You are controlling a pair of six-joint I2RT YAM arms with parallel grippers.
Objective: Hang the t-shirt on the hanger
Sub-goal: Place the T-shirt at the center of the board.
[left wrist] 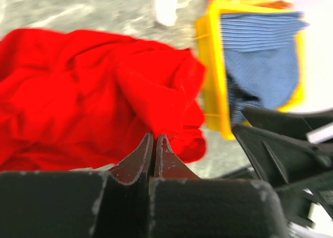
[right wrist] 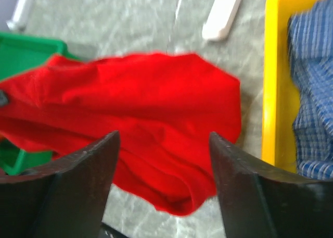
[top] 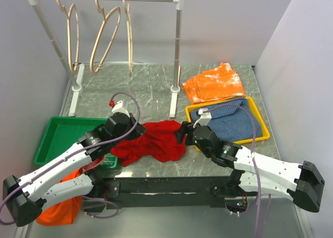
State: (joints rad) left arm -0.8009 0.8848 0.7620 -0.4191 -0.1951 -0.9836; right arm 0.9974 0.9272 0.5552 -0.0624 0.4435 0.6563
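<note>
The red t-shirt (top: 153,141) hangs bunched above the marble table between my two grippers, also filling the left wrist view (left wrist: 93,92) and the right wrist view (right wrist: 151,102). My left gripper (top: 136,134) (left wrist: 154,136) is shut, its tips pinching the shirt's left edge. My right gripper (top: 182,131) (right wrist: 164,136) stands open, its fingers straddling the shirt's right lower fold without touching. Three alike pale wooden hangers (top: 106,37) hang on the white rack at the back left, far from both grippers; I cannot tell which is the task's hanger.
The white rack (top: 177,50) has feet on the table. A green tray (top: 62,121) sits left, and a yellow tray (top: 263,134) holding a blue cloth (top: 231,121) sits right. An orange garment (top: 216,82) lies behind it. Another orange cloth (top: 65,209) hangs below the table's front left.
</note>
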